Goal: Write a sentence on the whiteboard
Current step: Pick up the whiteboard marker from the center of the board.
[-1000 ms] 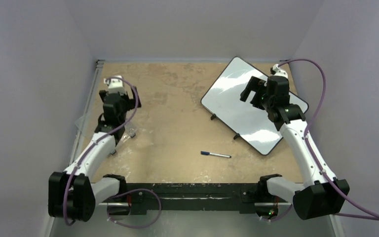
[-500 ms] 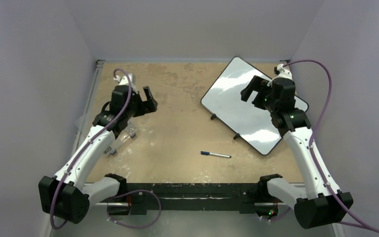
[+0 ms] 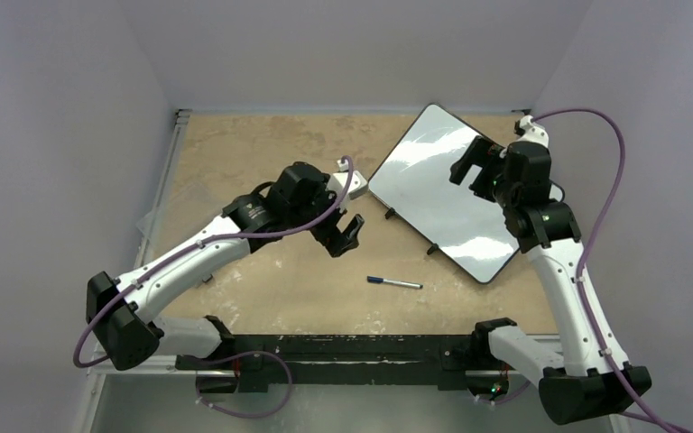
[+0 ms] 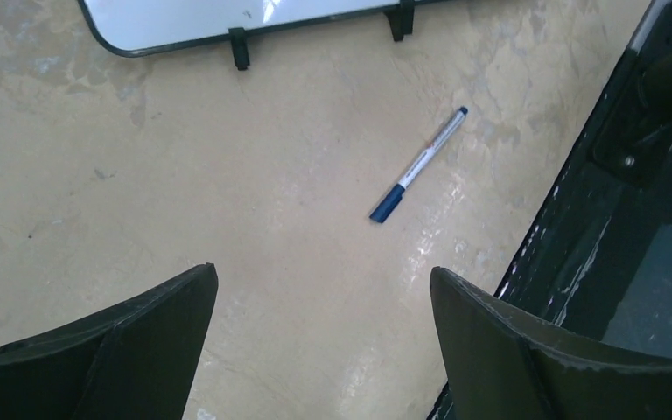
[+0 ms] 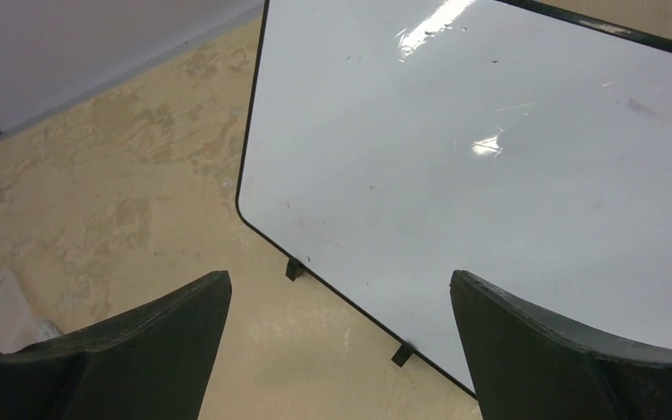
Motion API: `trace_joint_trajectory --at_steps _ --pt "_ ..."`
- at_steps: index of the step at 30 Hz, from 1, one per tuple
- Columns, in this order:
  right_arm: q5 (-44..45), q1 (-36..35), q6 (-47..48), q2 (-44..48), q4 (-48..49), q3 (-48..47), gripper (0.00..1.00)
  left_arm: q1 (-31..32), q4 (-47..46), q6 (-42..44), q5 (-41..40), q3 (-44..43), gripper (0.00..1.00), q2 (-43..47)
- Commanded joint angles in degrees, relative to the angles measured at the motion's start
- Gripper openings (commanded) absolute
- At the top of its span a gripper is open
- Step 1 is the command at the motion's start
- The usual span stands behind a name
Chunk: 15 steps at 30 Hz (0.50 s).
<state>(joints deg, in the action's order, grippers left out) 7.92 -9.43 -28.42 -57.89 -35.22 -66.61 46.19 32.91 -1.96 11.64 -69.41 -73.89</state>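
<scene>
Whiteboard: the whiteboard (image 3: 420,180) lies flat on the counter (image 3: 262,153), in the upper right of the overhead view. It is turned at an angle, with one corner toward the back wall and its small black feet along the edge facing the middle.
Writing on it: none. The right wrist view shows a glossy white face with only glare and a few faint specks, so no letter of the sentence is there yet.
Pen: a slim white pen (image 3: 395,283) with a dark blue end lies loose on the counter at lower centre. It is near the board's lower edge but apart from it, and nothing touches it.
Left pincer: the left pincer (image 3: 347,236) is spread wide and empty. It hangs over the middle of the counter, left of the board and above and left of the pen. In its own view the pen sits in the upper centre, beyond the gap between the fingers.
Right pincer: the right pincer (image 3: 469,171) is spread wide and empty. It hovers over the board's upper right part, and its fingers do not appear to rest on the surface.
Done so far: nothing that can be seen. The board is in reach and the pen is in sight of the left arm.
Left to do: pick up the pen, take off its cap if the blue end is one, carry the tip to the board, and write the whole sentence.
Step in hand: probably the left arm's approach to the pen, with the right arm placed to steady the board. This is a guess from how they stand.
</scene>
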Motion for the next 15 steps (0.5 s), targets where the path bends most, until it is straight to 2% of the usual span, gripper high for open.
trace_joint_trajectory --at_steps 1,7,11,15 --pt "2.6 -0.1 0.3 1.0 -2.3 -4.1 0.99 2.9 -2.5 13.3 7.2 4.4 0.91 -1.0" --pt "-0.4 0.0 -1.2 4.2 0.8 0.4 0.99 7.6 -6.6 17.2 6.9 3.8 0.86 -9.3" --pt "-1.1 0.0 -1.4 5.6 1.1 2.4 0.99 9.6 -7.4 19.8 5.5 2.0 0.78 -17.7" --pt "-1.1 -0.1 -0.9 7.3 1.2 4.0 0.99 10.0 -12.3 20.3 6.1 2.7 0.78 -22.7"
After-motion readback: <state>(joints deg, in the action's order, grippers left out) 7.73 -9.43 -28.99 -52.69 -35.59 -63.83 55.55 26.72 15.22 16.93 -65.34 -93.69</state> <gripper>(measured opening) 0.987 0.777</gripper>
